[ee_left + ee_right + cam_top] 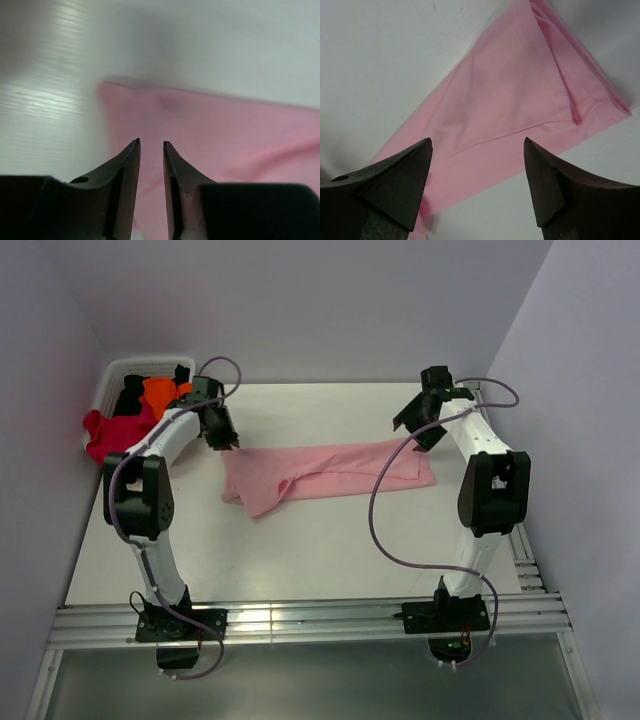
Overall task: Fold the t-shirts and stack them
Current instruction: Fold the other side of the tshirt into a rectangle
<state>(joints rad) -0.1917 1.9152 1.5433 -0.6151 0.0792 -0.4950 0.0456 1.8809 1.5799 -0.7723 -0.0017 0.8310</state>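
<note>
A light pink t-shirt [330, 475] lies folded into a long strip across the middle of the table, with a bunched fold at its left end. My left gripper [222, 435] hovers over the strip's far left corner. In the left wrist view its jaws [151, 142] stand a narrow gap apart with nothing between them, and the pink cloth [225, 135] shows below. My right gripper [415, 420] hangs above the strip's right end. It is wide open [477, 140] over the pink hem [520, 90]. Crimson [110, 430], orange [158, 392] and black [130, 400] t-shirts are heaped at the back left.
A white basket [125, 368] in the back left corner holds the heaped shirts, and the crimson one spills over its side. Walls close in the table on the left, back and right. A metal rail [300, 620] runs along the near edge by the arm bases.
</note>
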